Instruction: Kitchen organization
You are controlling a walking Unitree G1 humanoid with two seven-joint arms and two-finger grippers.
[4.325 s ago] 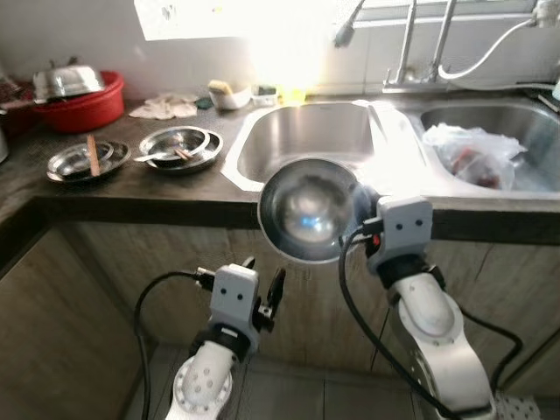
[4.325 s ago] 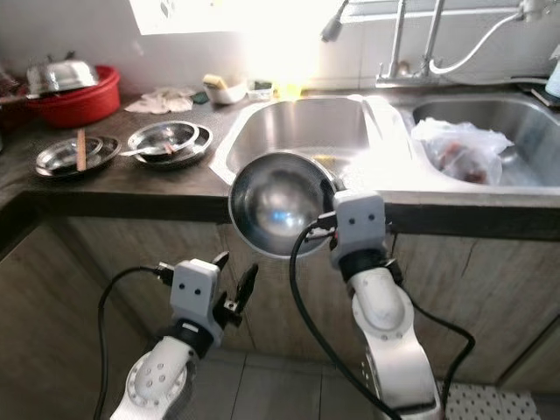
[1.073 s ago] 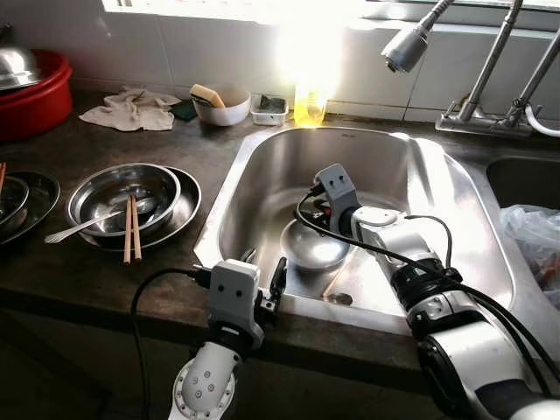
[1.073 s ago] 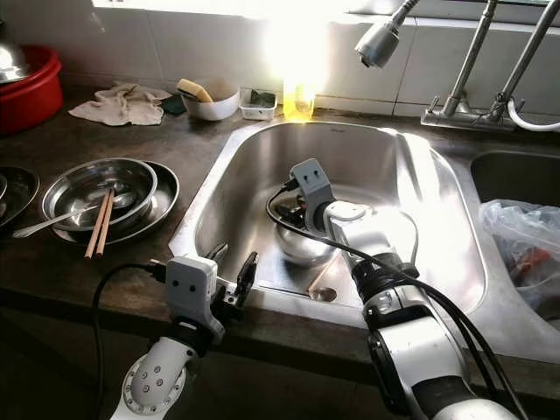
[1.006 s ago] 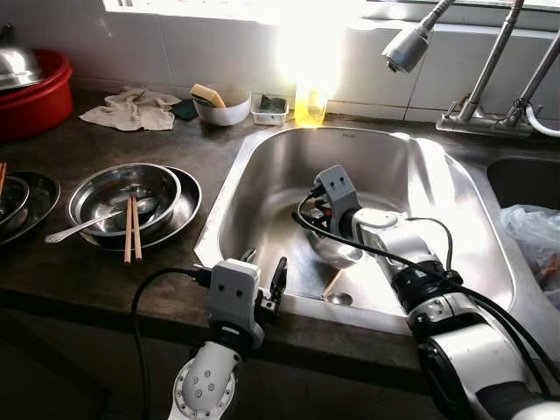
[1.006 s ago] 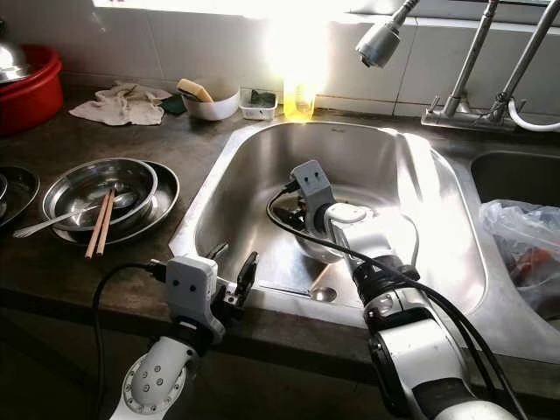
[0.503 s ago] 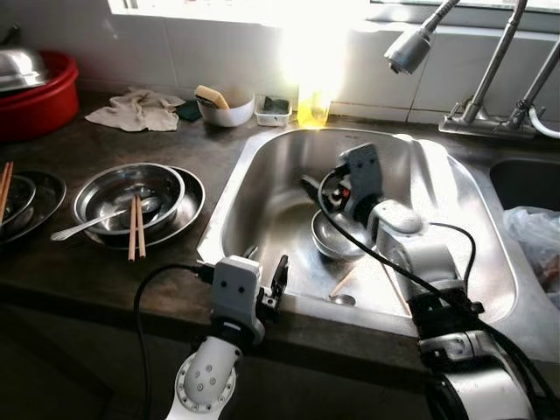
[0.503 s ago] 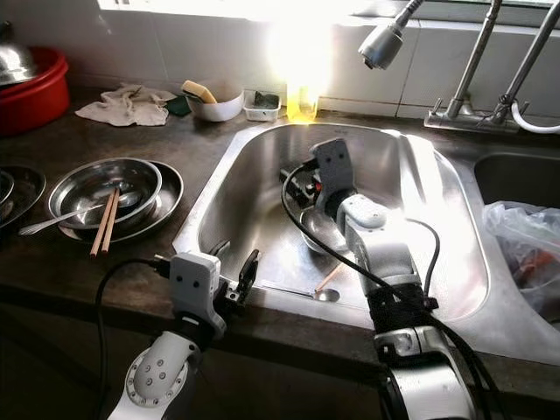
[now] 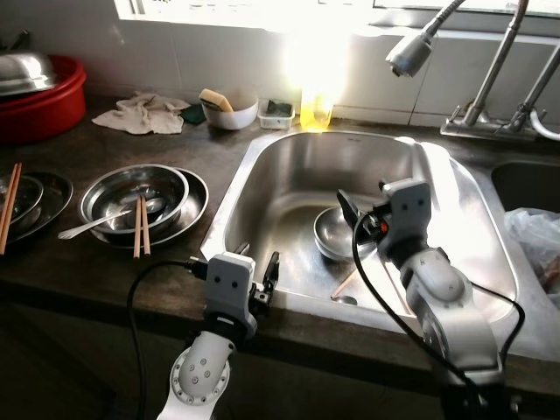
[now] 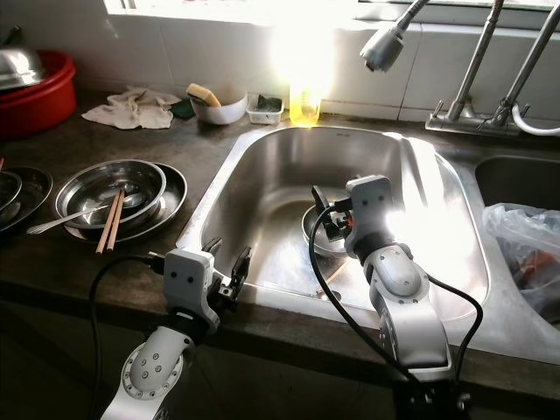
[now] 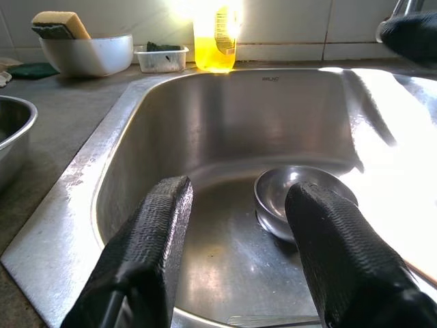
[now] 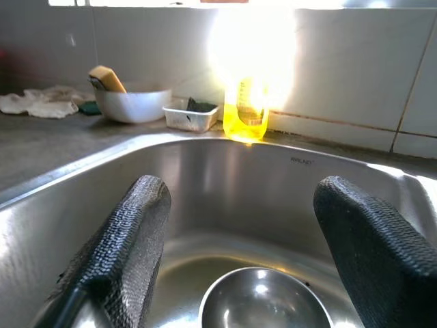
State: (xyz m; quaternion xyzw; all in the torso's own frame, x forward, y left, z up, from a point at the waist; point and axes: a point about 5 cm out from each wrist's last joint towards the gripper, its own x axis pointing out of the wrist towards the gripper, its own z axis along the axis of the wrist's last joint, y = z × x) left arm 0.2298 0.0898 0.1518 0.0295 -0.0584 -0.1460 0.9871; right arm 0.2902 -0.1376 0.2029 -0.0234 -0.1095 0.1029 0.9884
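Strong backlight from behind the bench's rear edge, blown out white above the yellow bottle (image 9: 316,109). Hard glare across the sink (image 9: 280,188) right wall. Bench front edge and below in deep shadow. Sharp overall; near fingers (image 11: 150,260) slightly soft.

1. Steel bowl (image 9: 339,233) in the sink (image 9: 289,166): its right side is covered by the right end effector (image 10: 322,220) and wrist housing.
2. Chopsticks (image 9: 343,283) on the sink floor: partly hidden under the right arm.
3. Window glare: washes out the yellow bottle (image 9: 317,109); its label is unreadable.
4. Red basin (image 9: 42,92) and plastic bag (image 9: 535,245): cut off by the picture edges.
5. Faucet (image 9: 490,61): its top is cut off.
6. Contents of the small clear tray (image 9: 276,111): too small to identify.
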